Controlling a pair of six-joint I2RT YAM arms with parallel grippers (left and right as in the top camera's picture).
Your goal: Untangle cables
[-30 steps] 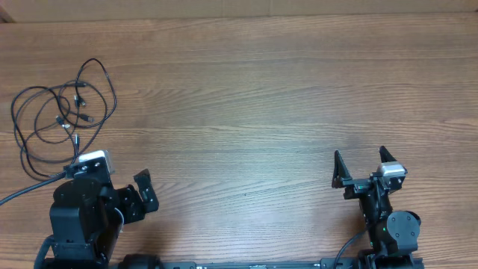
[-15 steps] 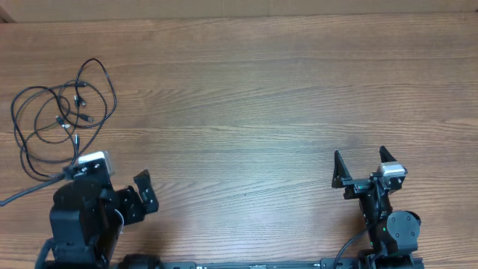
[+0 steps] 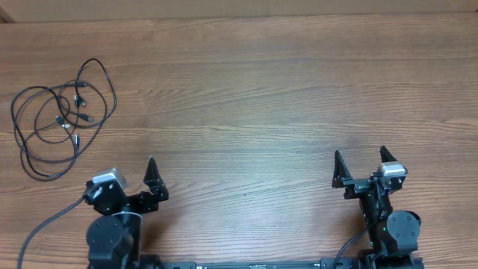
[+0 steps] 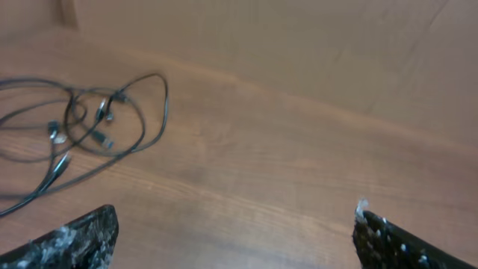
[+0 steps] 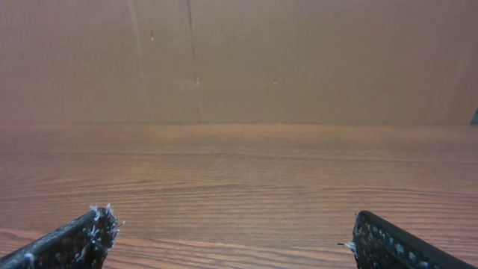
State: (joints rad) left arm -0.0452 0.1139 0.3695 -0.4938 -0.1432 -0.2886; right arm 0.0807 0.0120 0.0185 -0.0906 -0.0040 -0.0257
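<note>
The cables [image 3: 75, 101] are thin black cords lying in a loose tangled loop at the far left of the wooden table, with small plugs in the middle of the loop. They also show in the left wrist view [image 4: 104, 113], ahead and to the left. My left gripper [image 3: 128, 172] is open and empty [image 4: 231, 224], near the front edge, well short of the cables. My right gripper [image 3: 359, 155] is open and empty [image 5: 231, 224] at the front right, with only bare wood before it.
A cardboard wall [image 5: 239, 60] stands along the table's far edge [image 3: 224, 7]. The left arm's thicker black cable [image 3: 45, 228] trails off the front left corner.
My left arm has come down and turned a little, now pointing up the table, and has shifted slightly right. The cables and the right arm have not moved.
</note>
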